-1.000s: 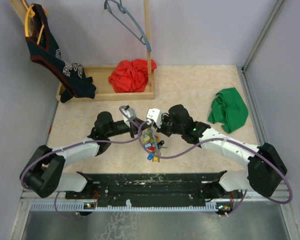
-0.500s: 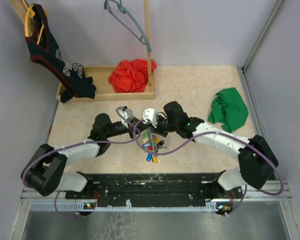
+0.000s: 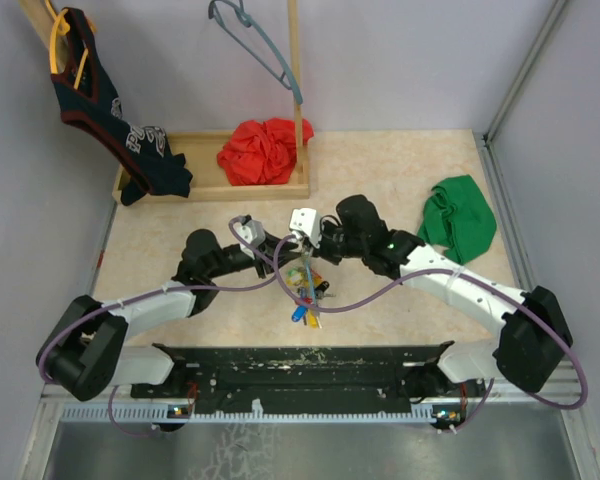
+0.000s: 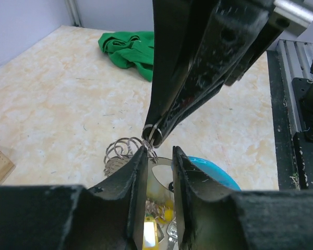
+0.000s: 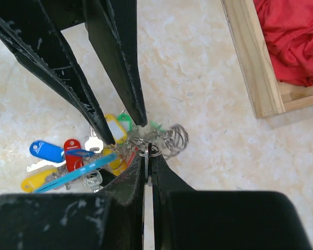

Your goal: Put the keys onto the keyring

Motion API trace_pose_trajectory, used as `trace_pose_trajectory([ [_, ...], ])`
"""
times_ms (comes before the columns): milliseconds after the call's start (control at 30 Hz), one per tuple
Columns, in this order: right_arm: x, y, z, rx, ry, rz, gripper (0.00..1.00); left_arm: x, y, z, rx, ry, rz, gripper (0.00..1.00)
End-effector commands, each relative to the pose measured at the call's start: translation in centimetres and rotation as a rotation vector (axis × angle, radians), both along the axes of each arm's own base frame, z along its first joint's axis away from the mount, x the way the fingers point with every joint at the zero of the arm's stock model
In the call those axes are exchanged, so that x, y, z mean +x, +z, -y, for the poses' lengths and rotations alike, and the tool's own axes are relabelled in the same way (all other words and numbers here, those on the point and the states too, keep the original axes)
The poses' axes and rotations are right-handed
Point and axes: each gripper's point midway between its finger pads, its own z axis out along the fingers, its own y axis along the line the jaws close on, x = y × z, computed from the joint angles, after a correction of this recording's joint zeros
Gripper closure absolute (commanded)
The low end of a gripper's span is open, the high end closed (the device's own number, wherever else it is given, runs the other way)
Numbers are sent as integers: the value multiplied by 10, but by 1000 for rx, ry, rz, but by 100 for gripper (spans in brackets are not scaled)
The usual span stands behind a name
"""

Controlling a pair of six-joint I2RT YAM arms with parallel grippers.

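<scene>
The keys (image 3: 302,292) hang in a bunch above the table between my two grippers, with red, blue, yellow and green tags (image 5: 68,153). The keyring's light-blue section (image 5: 68,174) is among them and also shows in the left wrist view (image 4: 214,174). My left gripper (image 3: 283,265) stands over the bunch, its jaws (image 4: 159,152) a narrow gap apart with the keyring's grey band between them. My right gripper (image 5: 147,156) is shut on the small split ring of a key, right at the left fingertips (image 4: 141,151). It shows from the top too (image 3: 302,262).
A coiled wire ring (image 5: 175,138) is beside the bunch. A green cloth (image 3: 458,218) lies at the right. A wooden tray (image 3: 210,190) holding a red cloth (image 3: 265,150) stands at the back, below a hanger (image 3: 255,40) and a dark garment (image 3: 105,110).
The left gripper has stayed nearly in place and the right one has risen slightly. The right gripper has swung left and then back. The keys have stayed in place.
</scene>
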Motion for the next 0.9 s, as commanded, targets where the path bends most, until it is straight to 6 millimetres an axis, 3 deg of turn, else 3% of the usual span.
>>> trace_pose_trajectory([
  [0, 5, 52, -8, 77, 16, 115, 100, -2, 6, 2, 11, -25, 12, 67],
  [267, 3, 55, -12, 65, 18, 128, 100, -3, 5, 7, 17, -55, -27, 60],
  [867, -1, 61, -17, 63, 23, 133, 100, 16, -14, 13, 81, 12, -102, 61],
])
